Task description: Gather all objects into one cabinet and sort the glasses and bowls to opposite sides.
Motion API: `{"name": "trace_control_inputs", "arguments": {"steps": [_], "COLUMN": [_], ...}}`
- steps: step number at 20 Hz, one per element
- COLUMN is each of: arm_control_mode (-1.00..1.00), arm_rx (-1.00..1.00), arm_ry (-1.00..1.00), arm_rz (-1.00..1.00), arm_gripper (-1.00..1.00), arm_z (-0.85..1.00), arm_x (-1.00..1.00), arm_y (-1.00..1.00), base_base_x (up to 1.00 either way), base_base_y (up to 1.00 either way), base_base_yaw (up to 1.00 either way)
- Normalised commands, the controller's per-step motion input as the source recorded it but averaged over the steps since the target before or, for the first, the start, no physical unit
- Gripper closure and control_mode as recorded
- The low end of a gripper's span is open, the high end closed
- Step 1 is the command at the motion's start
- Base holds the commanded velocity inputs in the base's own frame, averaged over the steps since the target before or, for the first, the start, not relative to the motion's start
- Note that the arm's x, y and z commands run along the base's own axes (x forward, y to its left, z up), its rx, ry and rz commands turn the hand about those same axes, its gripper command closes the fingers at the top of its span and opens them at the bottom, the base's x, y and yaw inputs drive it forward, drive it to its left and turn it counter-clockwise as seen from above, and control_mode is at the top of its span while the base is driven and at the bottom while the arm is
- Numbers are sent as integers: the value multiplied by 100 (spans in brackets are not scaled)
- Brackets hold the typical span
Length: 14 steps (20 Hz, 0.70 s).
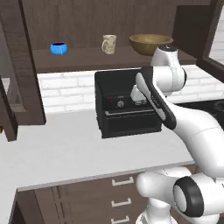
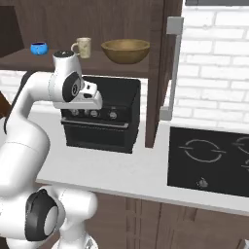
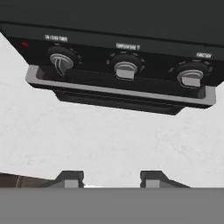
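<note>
On the long shelf of the dark wood cabinet (image 1: pixel 83 59) a small blue bowl (image 1: pixel 59 48) stands at the left. A cream mug (image 1: pixel 109 43) is in the middle and a wide wooden bowl (image 1: pixel 150 43) at the right. From the right base view they appear in the same order: blue bowl (image 2: pixel 39 48), cream mug (image 2: pixel 83 47), wooden bowl (image 2: pixel 125 50). My gripper (image 3: pixel 110 179) hangs below the shelf, in front of the black toaster oven (image 3: pixel 127 65). It is open, with only bare counter between its fingertips (image 3: pixel 70 178).
The toaster oven (image 1: pixel 127 109) sits on the white counter (image 1: pixel 65 148) under the shelf. One open cabinet door (image 1: pixel 19 65) stands at the left and another (image 2: pixel 158 73) at the right. A black cooktop (image 2: pixel 209 155) lies beyond that.
</note>
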Motion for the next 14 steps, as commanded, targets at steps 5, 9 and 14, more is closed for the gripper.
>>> {"name": "trace_control_inputs", "arguments": {"steps": [5,9,14], "arm_control_mode": [100,100,100], "arm_rx": [0,0,0], "arm_ry": [0,0,0], "arm_rz": [0,0,0], "arm_gripper": [-100,-100,-100], "arm_z": [0,0,0], "arm_x": [0,0,0], "arm_y": [0,0,0], "base_base_x": [-24,-93,-7], "base_base_y": [0,1,18], "base_base_yaw": [0,-1,30]}}
